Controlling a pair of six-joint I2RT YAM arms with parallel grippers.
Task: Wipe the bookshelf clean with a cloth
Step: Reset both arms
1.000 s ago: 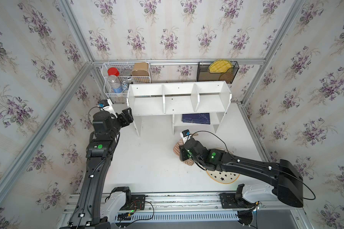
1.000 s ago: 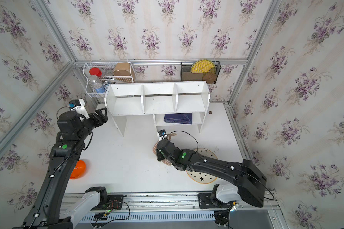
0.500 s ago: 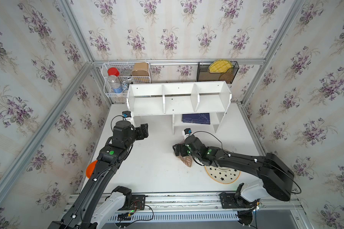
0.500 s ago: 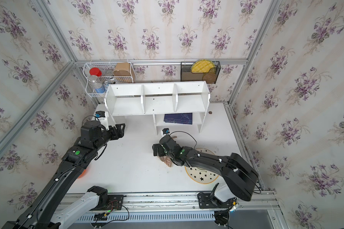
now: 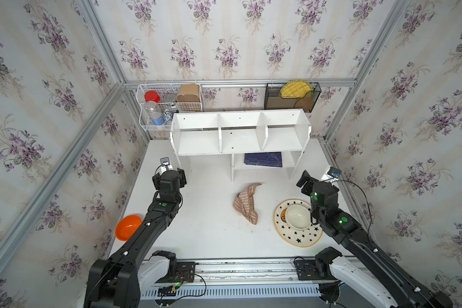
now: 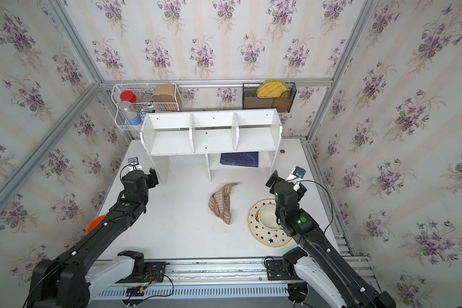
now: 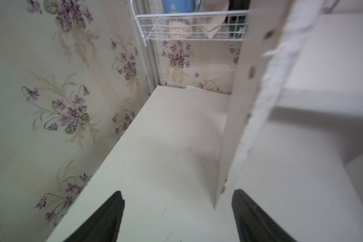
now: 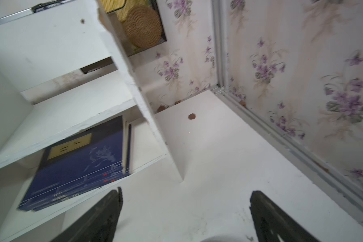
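**Item 1, right claw** (image 8: 184,194): Jaws stand wide with nothing between them. A second ago you had it pinched on the cloth. It has since let go and drawn back to the right end of the bookshelf (image 5: 198,141), whose right leg panel stands just ahead of it.

**Item 2, cloth** (image 5: 247,205): Crumpled on the table (image 5: 203,234), free of both claws. It lies well off to the right claw's left, between the two claws and nearer the right one, in front of the bookshelf but apart from it.

**Item 3, left claw** (image 7: 177,197): Jaws spread, empty. It has come down from the shelf's upper left end, and the left leg panel now stands just ahead of it.

**Item 4, star plate** (image 5: 299,241) with white bowl (image 5: 295,217): Just behind the right claw, partly under its arm.

**Item 5, book** (image 5: 263,159): On the lower shelf, ahead and to the left of the right claw.

**Reading:** With the cloth dropped and both arms pulled back, you may judge the wiping finished or nearly so. If any board needs another pass, you must pick the cloth up again first.
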